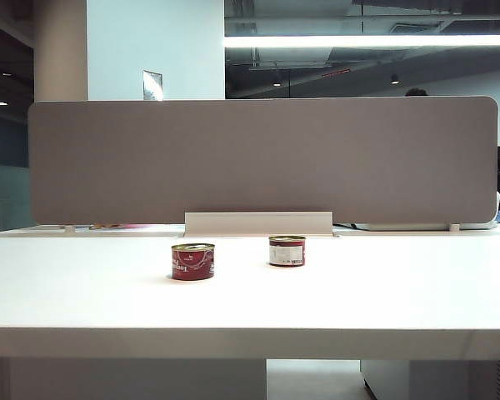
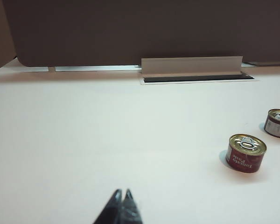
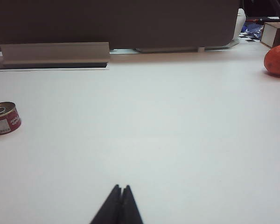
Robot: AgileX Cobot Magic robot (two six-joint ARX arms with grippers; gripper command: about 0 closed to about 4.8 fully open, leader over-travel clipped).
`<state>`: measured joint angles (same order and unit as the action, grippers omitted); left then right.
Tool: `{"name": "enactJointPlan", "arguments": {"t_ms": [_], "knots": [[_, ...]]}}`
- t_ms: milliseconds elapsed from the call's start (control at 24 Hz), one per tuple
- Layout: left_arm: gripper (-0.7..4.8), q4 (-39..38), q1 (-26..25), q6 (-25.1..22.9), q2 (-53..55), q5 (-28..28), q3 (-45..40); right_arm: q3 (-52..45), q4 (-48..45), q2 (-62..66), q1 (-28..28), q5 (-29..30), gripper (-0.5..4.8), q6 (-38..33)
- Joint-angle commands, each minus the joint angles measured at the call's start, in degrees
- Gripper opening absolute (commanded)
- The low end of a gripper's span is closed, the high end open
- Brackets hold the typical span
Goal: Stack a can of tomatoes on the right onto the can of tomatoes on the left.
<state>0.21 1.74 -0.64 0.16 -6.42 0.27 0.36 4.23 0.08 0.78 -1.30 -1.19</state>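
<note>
Two short round red tomato cans stand upright on white table (image 1: pixel 83 292), axes vertical, gold pull-tab lids up. Left can (image 1: pixel 192 261) sits nearer table's front edge; right can (image 1: pixel 287 251) farther back, near grey cable-slot cover (image 1: pixel 258 223); cans apart, unstacked. Left can label reads "Tomato Paste", seen upside down in left wrist view; right can shows white panel, text illegible. One orange round fruit (image 3: pixel 276 59) at far table edge. Left gripper (image 2: pixel 122 198) and right gripper (image 3: pixel 121 191): black fingertips pressed together, empty, high over bare table, well short of cans.
</note>
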Motion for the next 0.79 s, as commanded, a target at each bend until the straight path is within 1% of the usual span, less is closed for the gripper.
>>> {"name": "enactJointPlan", "arguments": {"t_ms": [42,710,793], "knots": [[-0.06,0.6,-0.1,-0.4,0.1,0.0,0.2,-0.3,-0.5,-0.1,0.1,0.0,-0.04,0.1],[-0.06,0.7,-0.1,-0.4,0.1,0.0,0.2,-0.3,-1.6,-0.1,0.1,0.0,-0.04,-0.2],[-0.06,0.7,-0.1,-0.4,0.1,0.0,0.2,-0.3,-1.6,-0.1,0.1,1.7,-0.04,-0.5]]}}
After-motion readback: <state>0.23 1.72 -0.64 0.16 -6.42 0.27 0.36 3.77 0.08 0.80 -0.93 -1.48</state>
